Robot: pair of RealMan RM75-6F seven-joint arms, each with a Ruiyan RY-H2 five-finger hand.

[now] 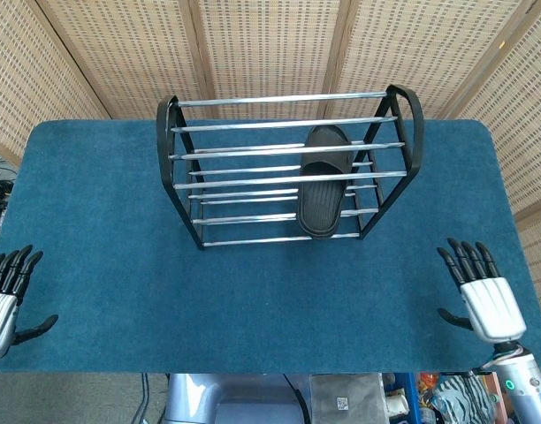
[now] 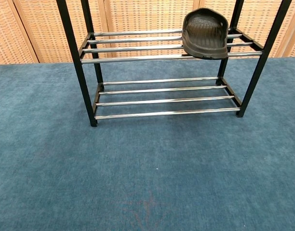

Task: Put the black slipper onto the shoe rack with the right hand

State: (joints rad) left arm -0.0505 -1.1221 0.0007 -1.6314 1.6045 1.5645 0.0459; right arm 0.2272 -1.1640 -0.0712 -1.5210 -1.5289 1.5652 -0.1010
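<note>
Desk (image 1: 94, 221) with blue cover, robot hands parked at its near corners. Shoe rack (image 1: 178, 172) stands well ahead and to the left of the right robot hand (image 1: 484, 300), far from it. Black slipper (image 1: 322, 181) lies on the rack's middle tier, right end, diagonally forward-left of the right robot hand; chest view shows its near end jutting past the front rail and tipped up slightly. Right robot hand: fingers spread, holding nothing, low at the near right corner. Left robot hand (image 1: 3, 296): fingers also apart, empty, near left corner. Placement looks done. Risk, as a judgement: the slipper rests only on thin rails with overhang, so a bump to the rack or desk could slide it off the front.
</note>
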